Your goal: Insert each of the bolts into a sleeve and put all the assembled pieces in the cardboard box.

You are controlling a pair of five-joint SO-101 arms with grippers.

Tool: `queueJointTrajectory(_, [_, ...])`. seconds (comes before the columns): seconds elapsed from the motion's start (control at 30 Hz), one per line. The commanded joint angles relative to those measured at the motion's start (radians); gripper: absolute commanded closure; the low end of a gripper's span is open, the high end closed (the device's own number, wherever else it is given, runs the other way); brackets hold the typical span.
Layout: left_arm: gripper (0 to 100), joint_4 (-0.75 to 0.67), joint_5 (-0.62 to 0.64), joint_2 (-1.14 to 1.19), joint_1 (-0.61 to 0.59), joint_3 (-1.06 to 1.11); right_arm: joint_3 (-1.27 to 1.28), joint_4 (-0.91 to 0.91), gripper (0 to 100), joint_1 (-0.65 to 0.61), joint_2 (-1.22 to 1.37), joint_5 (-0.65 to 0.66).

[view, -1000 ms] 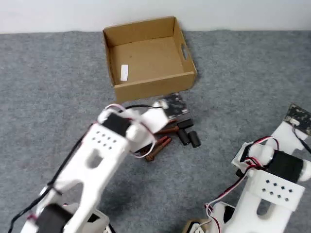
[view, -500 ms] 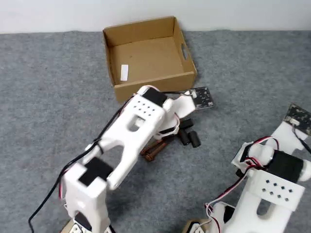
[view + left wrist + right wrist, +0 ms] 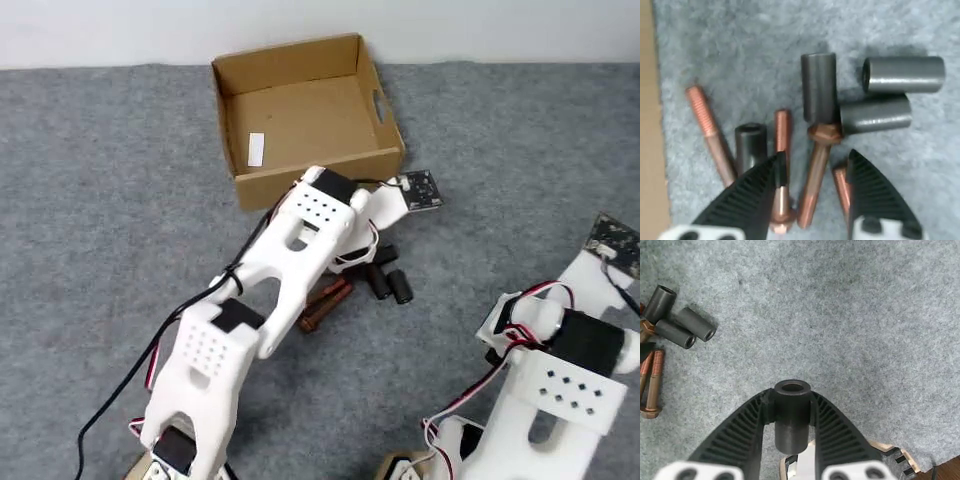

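1. Copper-coloured bolts (image 3: 325, 300) and dark steel sleeves (image 3: 390, 283) lie in one loose pile on the grey carpet (image 3: 120, 200), just at 6 o'clock of the cardboard box (image 3: 320, 175). The box holds no assembled piece yet.
2. Your left arm (image 3: 300, 240) is what has changed. A second ago it was already stretched out, its gripper higher up at the pile's left edge. It has since moved lower and further over, and its wrist now hangs over the pile, close to the box's front wall.
3. Your left gripper (image 3: 816, 159) is spread wide and carries nothing. A hex-head bolt (image 3: 815, 185) lies lengthwise in the gap between the jaws, and a flanged bolt (image 3: 783, 130) lies close against one finger.
4. Your right arm (image 3: 550, 380) has not stirred in that second. It waits at about 4 o'clock of the pile, its right gripper (image 3: 791, 401) pinching a single sleeve (image 3: 791, 427) with the bore facing up, above bare carpet.
5. For the task, this looks like the approach to the first bolt pick. One sleeve is ready to receive, and nothing has been joined so far.
6. Mind the crowding: the hex head appears to touch two of the sleeves, so closing here may drag neighbours along.
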Motion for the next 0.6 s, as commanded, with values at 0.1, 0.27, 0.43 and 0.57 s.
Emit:
queueJointTrajectory(0.1, [84,0.009,-0.017,0.071,0.005,-0.097,-0.006,0.016,99.0,0.015,-0.015,-0.009])
queueJointTrajectory(0.27, [93,0.009,-0.012,0.098,0.006,-0.099,-0.006,0.015,99.0,0.015,-0.015,-0.009])
queueJointTrajectory(0.43, [97,0.060,-0.012,0.091,0.014,-0.113,-0.006,0.013,99.0,0.015,-0.015,-0.009])
queueJointTrajectory(0.57, [99,0.189,-0.012,0.089,0.037,-0.223,-0.006,0.016,99.0,0.013,-0.015,-0.009])
